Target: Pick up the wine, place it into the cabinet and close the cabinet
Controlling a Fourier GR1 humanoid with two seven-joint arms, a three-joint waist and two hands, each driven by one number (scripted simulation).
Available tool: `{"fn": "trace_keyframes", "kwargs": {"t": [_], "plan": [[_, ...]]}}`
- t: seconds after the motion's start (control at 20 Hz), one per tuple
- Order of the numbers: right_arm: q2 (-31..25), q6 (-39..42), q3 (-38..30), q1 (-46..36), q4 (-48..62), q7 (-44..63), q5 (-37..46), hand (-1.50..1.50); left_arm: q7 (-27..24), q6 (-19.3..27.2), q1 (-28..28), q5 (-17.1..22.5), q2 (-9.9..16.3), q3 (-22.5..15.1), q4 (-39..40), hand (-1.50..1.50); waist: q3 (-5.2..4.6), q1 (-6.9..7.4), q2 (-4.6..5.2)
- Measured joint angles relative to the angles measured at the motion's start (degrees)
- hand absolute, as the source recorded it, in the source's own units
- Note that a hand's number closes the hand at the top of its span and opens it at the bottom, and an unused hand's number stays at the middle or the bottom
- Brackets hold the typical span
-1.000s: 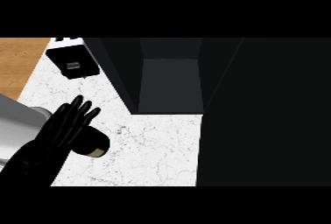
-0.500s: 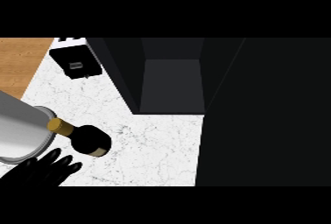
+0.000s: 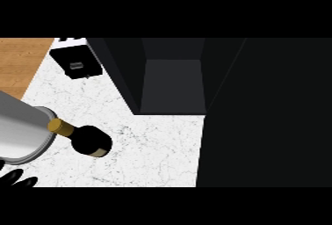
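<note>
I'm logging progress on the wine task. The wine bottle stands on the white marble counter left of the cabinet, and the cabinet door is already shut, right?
Not quite. The cabinet is open: the head view looks into its dark interior, with nothing visible inside. The rest holds: the wine bottle is on the white marble counter, left of the cabinet.

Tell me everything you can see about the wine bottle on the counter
The wine bottle is dark, nearly black, with a gold foil neck. Seen steeply from above, it appears to stand on the white marbled counter, in front of the open cabinet. Its neck end meets the grey cylinder in the view. No hand is on it.
</note>
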Motion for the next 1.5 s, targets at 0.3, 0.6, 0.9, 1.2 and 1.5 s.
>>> {"fn": "trace_keyframes", "kwargs": {"t": [0.3,0.6,0.9,1.2,1.5], "plan": [[0.62,-1.86,1.07,-3.02,-1.03,4.15,1.15,-1.50,2.83,0.42,1.55,5.46,0.39,5.47,-1.11,-1.50,0.00,-0.02,0.00],[1.02,-2.69,1.30,-3.79,-1.73,5.94,1.69,-1.50,5.84,2.97,0.22,9.62,1.16,11.30,-1.30,-1.50,0.01,-0.22,0.01],[1.38,-3.16,1.79,-4.35,-2.37,6.93,3.05,-1.50,8.48,3.64,-4.32,11.37,1.97,15.03,3.62,-1.50,0.01,-0.46,0.05],[1.41,-3.66,1.26,-5.75,-2.85,8.75,3.58,-1.50,10.79,0.54,-7.43,11.21,1.83,17.81,10.57,-1.50,0.00,-0.52,0.06],[1.85,-3.37,1.20,-6.30,-2.98,9.03,3.94,-1.50,12.75,0.38,-13.72,8.90,2.74,17.52,18.53,-1.50,0.02,-0.78,0.12]]}}
